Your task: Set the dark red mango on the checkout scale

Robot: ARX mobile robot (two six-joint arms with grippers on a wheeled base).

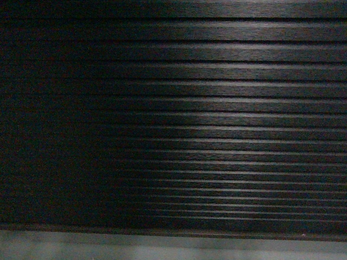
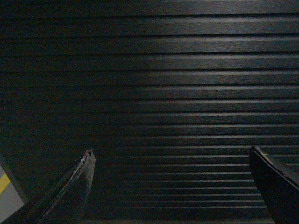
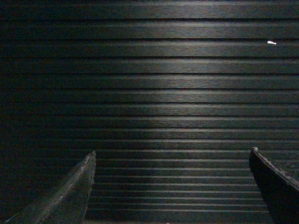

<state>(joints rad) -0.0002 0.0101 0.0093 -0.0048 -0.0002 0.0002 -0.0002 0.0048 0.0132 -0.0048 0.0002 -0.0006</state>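
The checkout's dark ribbed front panel (image 1: 206,119) fills the head view, and it also fills the left wrist view (image 2: 168,93) and the right wrist view (image 3: 168,93). The dark red mango and the scale are out of view. My left gripper (image 2: 170,154) is open, its two dark fingers spread wide with only the panel behind them. My right gripper (image 3: 172,153) is open too, holding nothing, and faces the same ribbed panel. Neither gripper shows in the head view.
A strip of grey floor (image 1: 162,249) runs along the bottom of the head view, below the panel. A grey floor patch with a yellow stripe (image 2: 5,191) shows at the lower left of the left wrist view. A small white speck (image 3: 271,43) sits on the panel.
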